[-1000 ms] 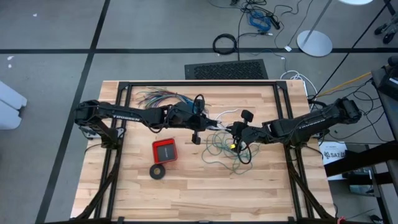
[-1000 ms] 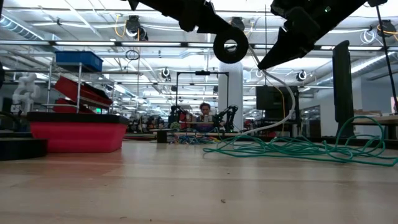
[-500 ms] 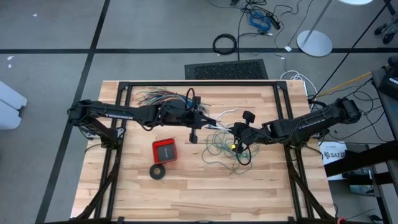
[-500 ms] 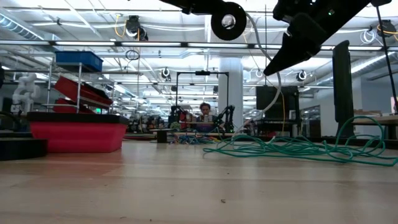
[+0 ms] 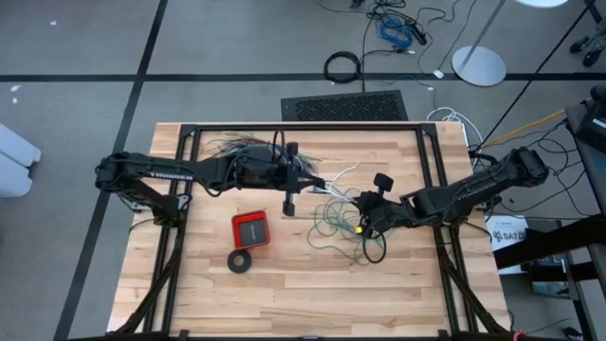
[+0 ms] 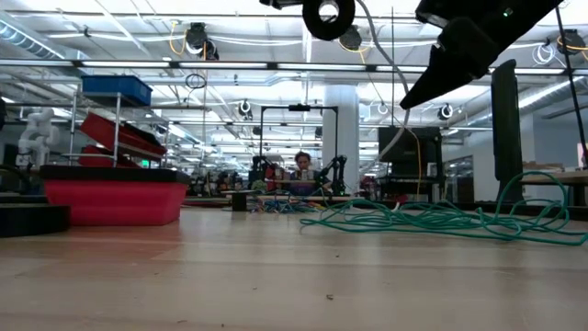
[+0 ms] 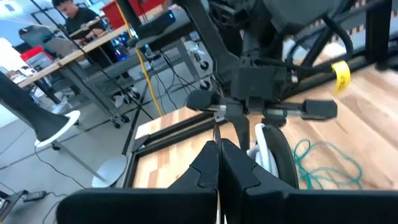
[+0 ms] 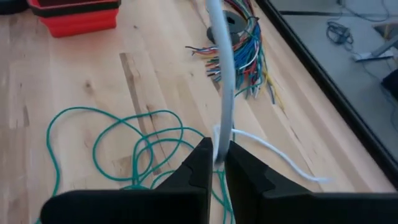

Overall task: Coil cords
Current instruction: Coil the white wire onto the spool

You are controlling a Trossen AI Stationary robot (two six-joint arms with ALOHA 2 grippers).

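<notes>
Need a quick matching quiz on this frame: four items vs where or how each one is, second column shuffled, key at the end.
Items:
1. teal-green wire
2. white cord
3. red box
4. many-coloured wires

Places or states:
A. fanned out near the table's far edge, by the left arm
B. loose tangle lying on the wood between the two arms
C. pinched in the right hand, running up off the table
D. sitting on the table next to the black ring

Pairs: 1-B, 2-C, 3-D, 4-A
</notes>
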